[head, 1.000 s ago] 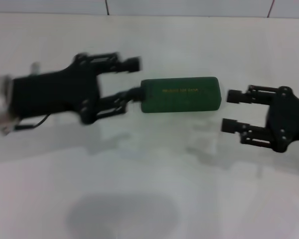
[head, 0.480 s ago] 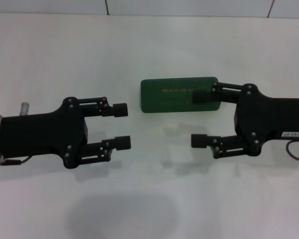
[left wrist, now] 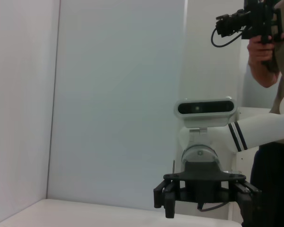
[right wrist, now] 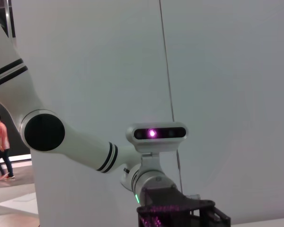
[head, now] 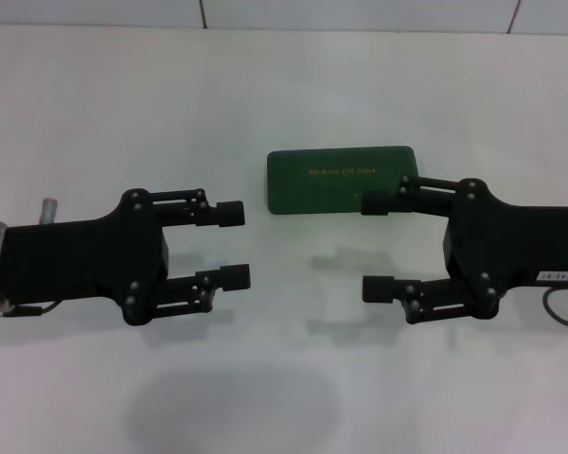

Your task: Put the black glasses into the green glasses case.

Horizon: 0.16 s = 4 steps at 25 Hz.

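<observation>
The green glasses case [head: 341, 178] lies shut on the white table [head: 284, 85] just right of centre, its gold lettering facing up. No black glasses show in any view. My left gripper [head: 233, 245] hovers open and empty to the near left of the case, apart from it. My right gripper [head: 376, 246] is open and empty at the case's near right. Its far finger [head: 377, 203] overlaps the case's near edge in the head view, but it is well above the case and they do not touch. The two grippers point at each other.
The left wrist view shows the right arm's gripper [left wrist: 206, 196] farther off and a person holding a camera [left wrist: 255, 28]. The right wrist view shows the left arm [right wrist: 85, 146] and a walking person [right wrist: 0, 146]. A tiled wall edge [head: 360, 19] bounds the table's far side.
My left gripper has drawn back from the case's left end towards the near left. My right gripper has come in from the right and now sits at the case's near right.
</observation>
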Available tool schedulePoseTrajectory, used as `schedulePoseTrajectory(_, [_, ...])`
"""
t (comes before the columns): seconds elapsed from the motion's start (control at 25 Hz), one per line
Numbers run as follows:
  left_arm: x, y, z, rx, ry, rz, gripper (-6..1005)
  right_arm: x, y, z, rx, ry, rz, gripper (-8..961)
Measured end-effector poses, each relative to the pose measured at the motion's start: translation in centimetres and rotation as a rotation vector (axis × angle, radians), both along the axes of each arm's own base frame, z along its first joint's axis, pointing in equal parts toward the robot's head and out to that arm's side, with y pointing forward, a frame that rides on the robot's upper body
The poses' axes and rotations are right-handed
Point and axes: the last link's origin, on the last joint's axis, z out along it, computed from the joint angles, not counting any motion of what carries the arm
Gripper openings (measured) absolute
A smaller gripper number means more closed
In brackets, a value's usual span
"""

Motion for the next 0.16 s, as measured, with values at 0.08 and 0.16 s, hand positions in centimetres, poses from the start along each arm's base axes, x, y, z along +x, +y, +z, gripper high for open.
schedulePoseTrajectory(0.08, [0.04, -0.01, -0.1, 0.002, -0.001, -0.002, 614, 0.04, 0.03, 0.09, 0.003, 0.003, -0.002, 833])
schedulePoseTrajectory(0.16, [0.02, -0.06, -0.19, 0.002, -0.003, -0.001, 614, 0.12, 0.01, 0.12, 0.004, 0.004, -0.005, 833])
